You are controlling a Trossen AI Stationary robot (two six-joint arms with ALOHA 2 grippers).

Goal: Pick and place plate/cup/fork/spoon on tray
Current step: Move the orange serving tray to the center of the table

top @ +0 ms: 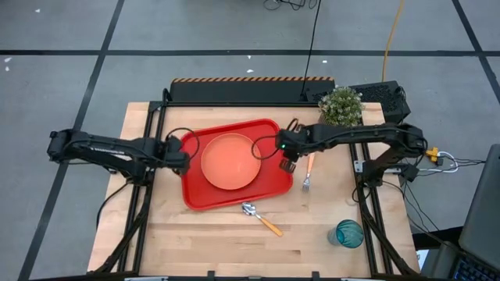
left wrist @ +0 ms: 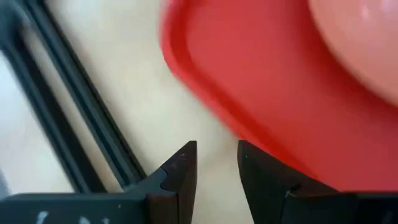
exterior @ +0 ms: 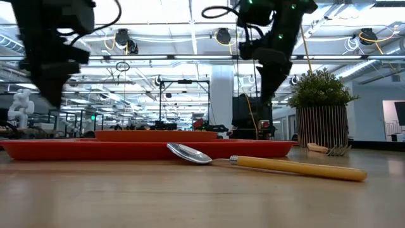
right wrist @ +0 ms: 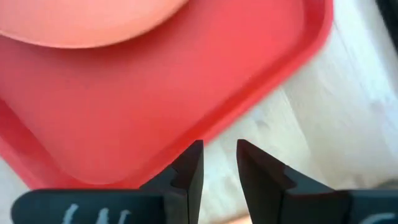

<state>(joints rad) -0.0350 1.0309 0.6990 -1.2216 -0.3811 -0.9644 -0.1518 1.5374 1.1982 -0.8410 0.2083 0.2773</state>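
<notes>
With the plate (top: 230, 161) already lying on the tray (top: 197, 195), turning to the cutlery next, judging by position. Hanging over the tray's right edge just beside the fork (top: 308, 176), the right gripper (top: 288, 165), fingers a little apart and holding nothing. Hovering at the tray's left edge, the left gripper (top: 179, 159), fingers likewise narrowly parted and empty.

Advising for the fork: coming straight down across the orange handle rather than the tines, closing squarely, lifting clear of the raised rim, then setting down on bare red floor beside the plate (not on it).

Counting: one plate, one tray, one fork, one spoon (top: 260, 218) on the wood near the tray's front edge, one cup (top: 348, 232) well apart toward the front right, apparently upright, one potted plant (top: 341, 105).
</notes>
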